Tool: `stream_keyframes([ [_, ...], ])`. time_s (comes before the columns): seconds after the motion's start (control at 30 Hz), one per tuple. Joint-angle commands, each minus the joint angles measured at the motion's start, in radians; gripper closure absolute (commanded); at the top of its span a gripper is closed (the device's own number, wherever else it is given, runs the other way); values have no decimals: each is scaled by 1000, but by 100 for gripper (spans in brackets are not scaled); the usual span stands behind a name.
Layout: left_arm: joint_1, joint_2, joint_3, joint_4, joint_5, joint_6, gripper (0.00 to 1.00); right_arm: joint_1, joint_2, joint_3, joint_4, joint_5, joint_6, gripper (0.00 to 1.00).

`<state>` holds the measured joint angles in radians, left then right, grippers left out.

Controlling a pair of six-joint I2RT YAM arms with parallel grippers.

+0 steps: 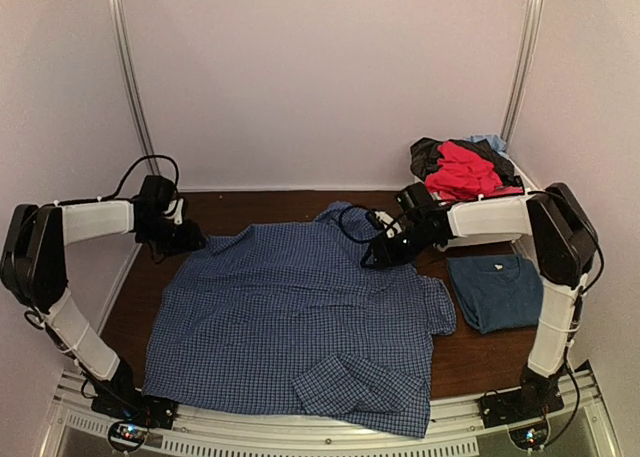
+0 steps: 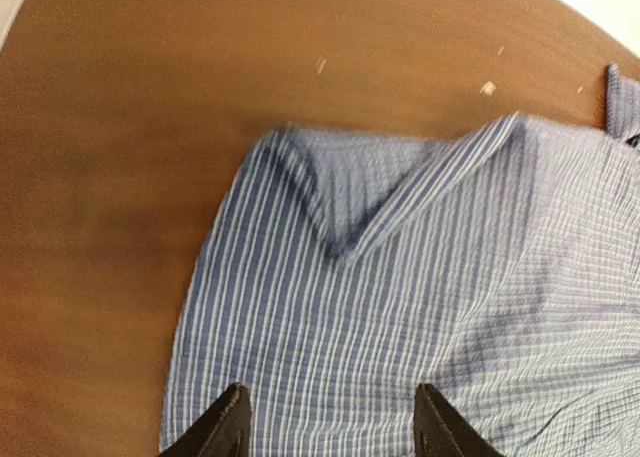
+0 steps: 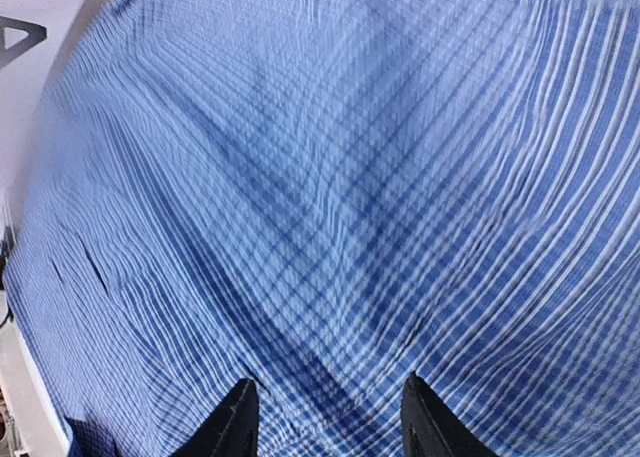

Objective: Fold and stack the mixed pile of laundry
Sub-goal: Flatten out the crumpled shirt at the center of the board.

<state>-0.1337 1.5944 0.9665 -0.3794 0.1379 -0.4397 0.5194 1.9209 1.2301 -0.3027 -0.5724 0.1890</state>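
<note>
Both spread over checked shirt (image 1: 300, 307): left fingers (image 2: 225, 429), right fingers (image 3: 232, 422) | blue tee (image 1: 497, 292) folded beside | pile (image 1: 462, 167) behind, perhaps binned

Checked shirt (image 1: 300, 307) of woven cloth, finely crinkled, matt, table (image 1: 250, 205) of smooth brown wood, T-shirt (image 1: 497, 292) of soft matt cloth

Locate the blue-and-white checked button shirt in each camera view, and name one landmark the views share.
Top external: blue-and-white checked button shirt spread flat across the middle of the brown wooden table.
Left wrist: its far-left corner fills the lower right, bare table around it.
Right wrist: fills nearly the whole picture.
Shared landmark: the shirt's creased corner, in the top and left wrist views; the right wrist shows only cloth.
</note>
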Motion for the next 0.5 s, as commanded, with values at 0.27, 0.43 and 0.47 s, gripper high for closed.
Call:
stream_keyframes([
  [0.27,-170,462,610,-304,-202,552,47,-132,269,627,-181,114,-60,46],
  [0.43,-173,516,626,-308,-199,573,45,-135,387,737,-177,69,-63,37],
  [0.47,-173,526,629,-304,-218,571,45,-133,410,758,-173,60,-63,35],
])
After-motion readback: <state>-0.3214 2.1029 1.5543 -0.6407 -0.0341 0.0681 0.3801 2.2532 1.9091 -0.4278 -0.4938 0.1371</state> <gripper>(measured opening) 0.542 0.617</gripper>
